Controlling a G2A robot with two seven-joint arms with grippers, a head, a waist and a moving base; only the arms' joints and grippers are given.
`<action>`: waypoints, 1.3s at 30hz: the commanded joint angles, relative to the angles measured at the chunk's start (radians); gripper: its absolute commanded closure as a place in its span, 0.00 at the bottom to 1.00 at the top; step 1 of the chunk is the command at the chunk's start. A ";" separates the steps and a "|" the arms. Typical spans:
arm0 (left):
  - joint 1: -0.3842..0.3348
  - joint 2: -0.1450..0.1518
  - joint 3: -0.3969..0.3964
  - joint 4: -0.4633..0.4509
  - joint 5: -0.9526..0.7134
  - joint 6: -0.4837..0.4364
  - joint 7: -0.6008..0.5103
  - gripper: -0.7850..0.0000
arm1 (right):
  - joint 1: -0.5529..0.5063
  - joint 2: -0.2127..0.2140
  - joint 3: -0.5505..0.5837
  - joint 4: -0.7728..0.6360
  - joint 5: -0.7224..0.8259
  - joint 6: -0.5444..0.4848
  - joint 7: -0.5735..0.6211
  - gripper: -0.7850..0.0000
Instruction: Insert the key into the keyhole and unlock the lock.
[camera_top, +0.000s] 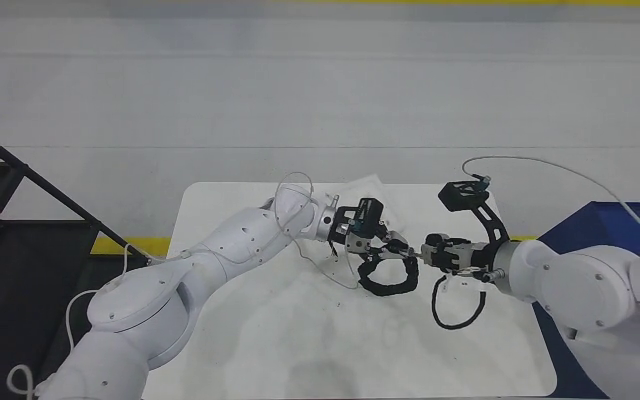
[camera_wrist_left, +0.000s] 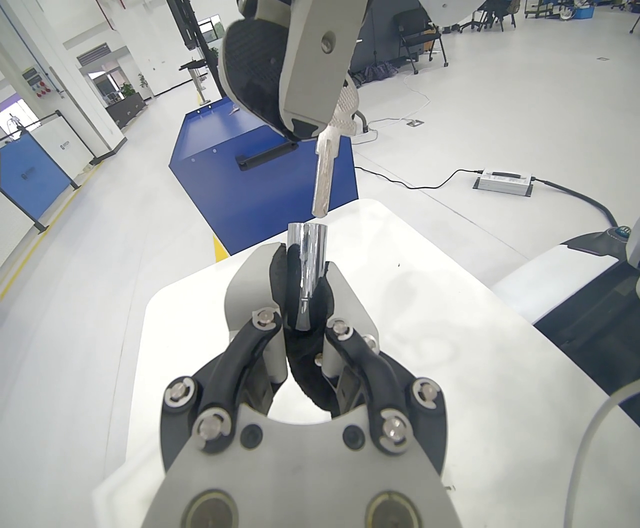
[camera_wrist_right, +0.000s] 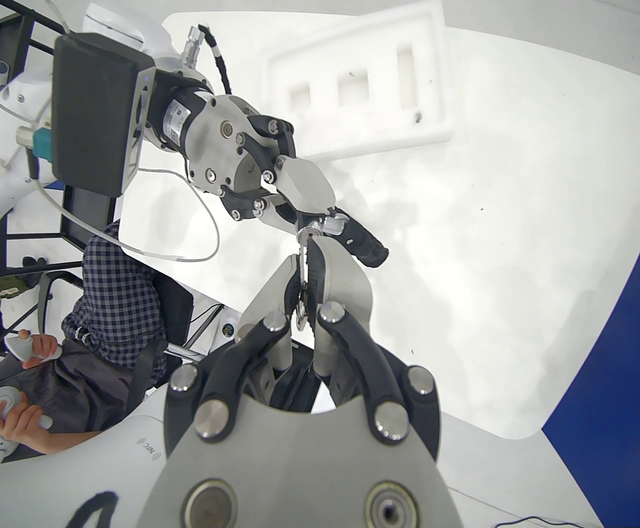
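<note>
Left wrist view: lock clamped between fingers.

The lock shows its chrome barrel and part of its black loop in the left wrist view. The loop sticks out of the grip of the left gripper, and the keyhole face points away. The key has its bow largely covered by the right gripper. From above, key tip and barrel are too small to separate — possibly touching.

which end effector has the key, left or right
The right end effector is shut on the key; the left end effector holds the chrome lock instead.
</note>
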 joint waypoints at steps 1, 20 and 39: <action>0.001 0.000 0.000 -0.001 -0.005 -0.001 -0.001 1.00 | 0.008 0.008 -0.008 0.003 0.005 0.009 -0.008 1.00; 0.001 0.007 0.000 -0.014 -0.050 -0.033 -0.033 1.00 | 0.086 0.073 -0.088 0.024 0.080 0.053 -0.053 1.00; 0.004 0.016 0.000 -0.046 -0.105 -0.068 -0.068 1.00 | 0.182 0.128 -0.183 0.043 0.169 0.101 -0.100 1.00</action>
